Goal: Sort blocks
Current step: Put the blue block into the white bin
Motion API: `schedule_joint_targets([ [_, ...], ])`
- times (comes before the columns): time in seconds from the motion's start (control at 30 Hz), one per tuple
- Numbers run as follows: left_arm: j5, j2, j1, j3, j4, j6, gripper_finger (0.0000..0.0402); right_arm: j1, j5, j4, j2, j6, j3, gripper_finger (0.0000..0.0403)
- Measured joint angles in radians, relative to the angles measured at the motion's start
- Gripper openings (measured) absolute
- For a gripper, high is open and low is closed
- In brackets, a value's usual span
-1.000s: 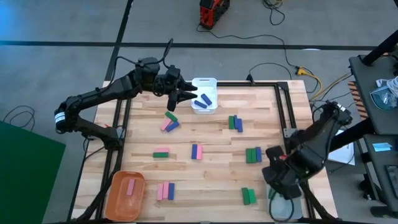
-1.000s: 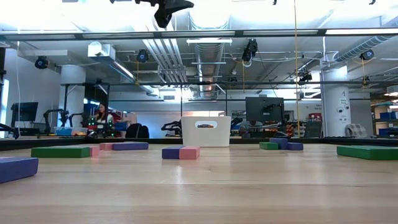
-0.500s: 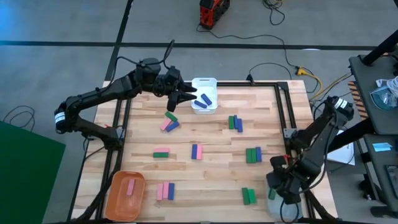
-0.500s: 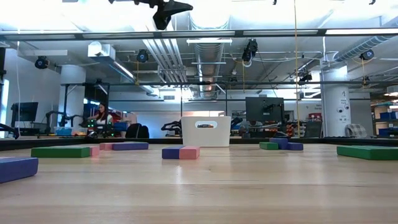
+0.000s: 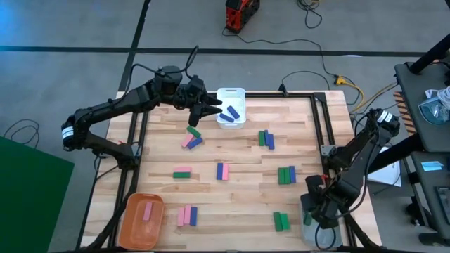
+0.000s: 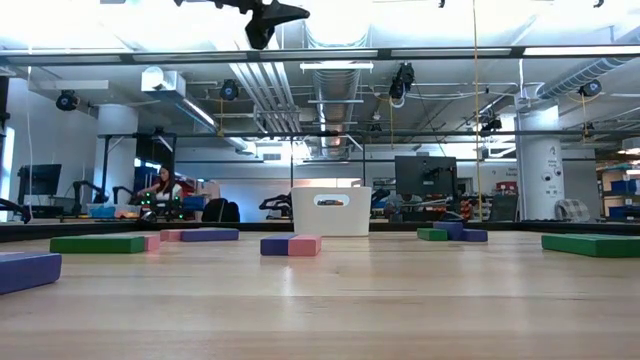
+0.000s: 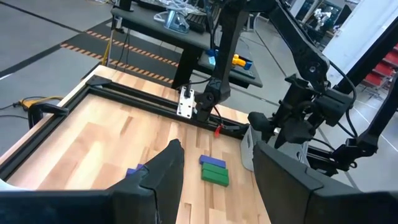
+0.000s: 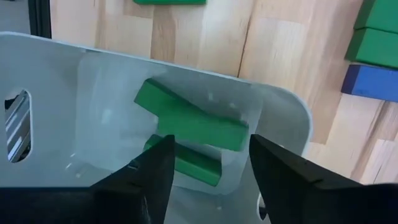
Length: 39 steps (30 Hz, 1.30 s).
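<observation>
Pink, dark blue and green blocks lie in small groups on the wooden table, among them a green one (image 5: pixel 194 131), a pink and blue pair (image 5: pixel 222 171) and a green one (image 5: pixel 280 221). My left gripper (image 5: pixel 213 109) hangs open and empty high above the table beside the white bin (image 5: pixel 230 95), which holds blue blocks (image 5: pixel 232 112). My right gripper (image 8: pixel 211 146) stands open over the grey bin (image 8: pixel 62 62) at the near right corner. In that bin a green block (image 8: pixel 189 127) lies tilted on another green block (image 8: pixel 193 165).
An orange bin (image 5: pixel 133 225) with a pink block (image 5: pixel 148 209) stands at the near left corner. A black frame (image 5: pixel 320 119) runs along the table's far and right edges. Bare wood lies between the block groups in the middle.
My right gripper has gone a little toward the table's near edge and now stands over the grey bin. The blocks on the table have kept their places.
</observation>
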Motion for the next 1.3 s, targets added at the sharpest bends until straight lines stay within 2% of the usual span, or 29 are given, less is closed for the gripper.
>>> schedule_joint_targets([
  [0.13, 0.000, 0.000, 0.000, 0.000, -0.007, 0.000, 0.0169, -0.001, 0.000, -0.019, 0.000, 0.006, 0.035, 0.0188],
  [0.3, 0.000, 0.000, 0.000, 0.000, -0.018, 0.000, 0.0169, -0.037, 0.011, -0.058, -0.001, 0.004, 0.132, 0.0153],
  [0.4, 0.000, 0.000, 0.000, 0.000, -0.024, 0.000, 0.0169, -0.081, 0.100, -0.101, -0.001, 0.004, 0.209, 0.0128],
  [0.53, 0.001, 0.000, 0.000, 0.000, -0.036, 0.000, 0.0169, -0.170, 0.294, -0.149, -0.001, -0.012, 0.312, 0.0094],
  [0.63, 0.001, 0.000, 0.000, 0.000, -0.049, 0.000, 0.0169, -0.265, 0.366, -0.159, -0.001, -0.049, 0.381, 0.0070],
  [0.83, 0.001, 0.000, 0.000, 0.000, -0.088, -0.005, 0.0169, -0.486, 0.371, -0.156, -0.001, -0.114, 0.467, 0.0032],
  [1.07, 0.002, 0.000, -0.004, 0.000, -0.133, -0.018, 0.0169, -0.661, 0.362, -0.005, -0.001, -0.361, 0.490, 0.0011],
  [1.3, 0.009, 0.000, -0.013, 0.000, -0.165, -0.018, 0.0169, -0.794, 0.237, 0.141, -0.001, -0.518, 0.470, 0.0012],
])
